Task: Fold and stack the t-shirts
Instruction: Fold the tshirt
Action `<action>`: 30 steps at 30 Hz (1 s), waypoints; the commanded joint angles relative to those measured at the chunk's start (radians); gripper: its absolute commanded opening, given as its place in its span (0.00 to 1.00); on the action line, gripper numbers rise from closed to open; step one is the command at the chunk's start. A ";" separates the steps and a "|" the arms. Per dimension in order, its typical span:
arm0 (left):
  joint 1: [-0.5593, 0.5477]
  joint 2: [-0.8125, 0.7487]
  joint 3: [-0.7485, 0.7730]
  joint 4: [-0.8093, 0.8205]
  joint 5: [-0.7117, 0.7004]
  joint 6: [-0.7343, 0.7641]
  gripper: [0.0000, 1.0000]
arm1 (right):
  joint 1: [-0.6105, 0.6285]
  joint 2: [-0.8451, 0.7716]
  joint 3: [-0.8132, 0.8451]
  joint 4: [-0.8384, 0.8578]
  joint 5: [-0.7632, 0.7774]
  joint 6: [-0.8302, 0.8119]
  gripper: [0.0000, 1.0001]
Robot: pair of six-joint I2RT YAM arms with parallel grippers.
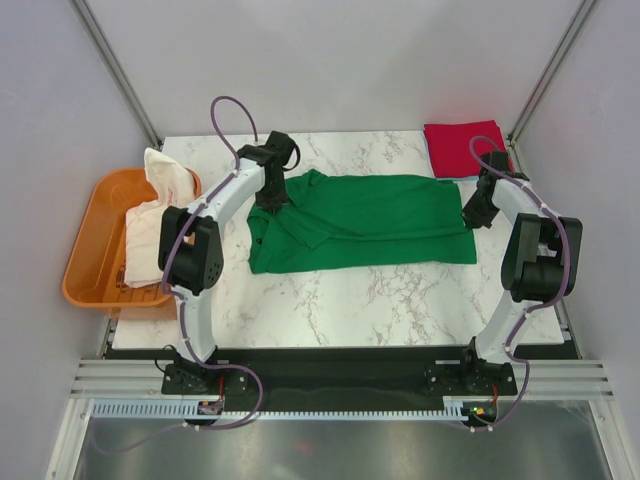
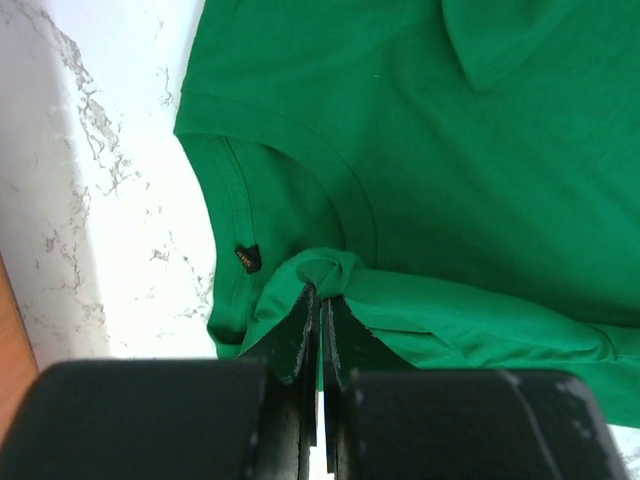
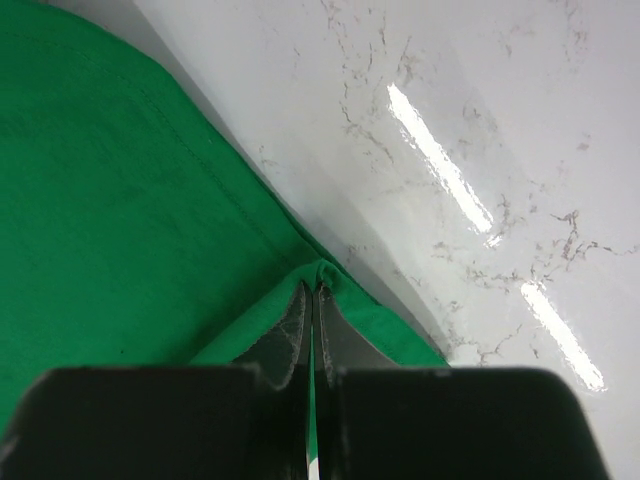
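Observation:
A bright green t-shirt (image 1: 365, 222) lies spread sideways across the middle of the marble table, its collar end to the left. My left gripper (image 1: 270, 195) is shut on a bunched fold of the green t-shirt (image 2: 330, 268) beside the neckline. My right gripper (image 1: 478, 212) is shut on the hem edge of the green t-shirt (image 3: 318, 270) at its right end. A folded red t-shirt (image 1: 462, 148) rests at the table's far right corner. A white t-shirt with red print (image 1: 160, 215) hangs over the rim of the tub.
An orange plastic tub (image 1: 95, 245) sits on the table's left edge. Grey enclosure walls and metal frame posts stand close on both sides. The marble tabletop (image 1: 330, 300) stretches in front of the shirt toward the arm bases.

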 commanded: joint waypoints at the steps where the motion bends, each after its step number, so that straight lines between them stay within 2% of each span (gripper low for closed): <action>1: 0.006 0.040 0.044 0.010 -0.025 0.041 0.02 | -0.007 0.003 0.045 0.016 0.036 0.011 0.00; 9: 0.006 0.095 0.111 0.008 -0.013 0.079 0.02 | -0.007 0.029 0.082 0.022 0.007 0.002 0.00; 12: 0.006 0.119 0.159 0.007 -0.001 0.105 0.02 | -0.007 0.023 0.100 -0.001 0.008 0.000 0.03; 14: 0.006 0.126 0.176 0.001 0.008 0.116 0.11 | -0.007 0.004 0.097 -0.031 0.030 0.003 0.10; 15: 0.006 0.124 0.177 -0.016 0.021 0.119 0.28 | -0.009 0.001 0.096 -0.051 0.045 0.008 0.19; 17: 0.006 0.106 0.165 -0.033 0.015 0.109 0.36 | -0.014 -0.013 0.086 -0.106 0.080 0.035 0.25; 19: 0.004 0.071 0.125 -0.041 -0.005 0.098 0.50 | -0.020 -0.040 0.059 -0.131 0.088 0.045 0.31; 25: -0.052 -0.130 -0.013 -0.039 0.028 0.087 0.54 | -0.027 -0.150 -0.035 -0.169 0.076 0.135 0.34; 27: -0.080 -0.195 -0.062 -0.036 0.093 0.076 0.55 | -0.027 -0.161 -0.067 -0.168 0.041 0.161 0.34; 30: -0.155 -0.265 -0.232 -0.010 0.136 0.029 0.55 | -0.027 -0.155 -0.101 -0.162 0.030 0.180 0.35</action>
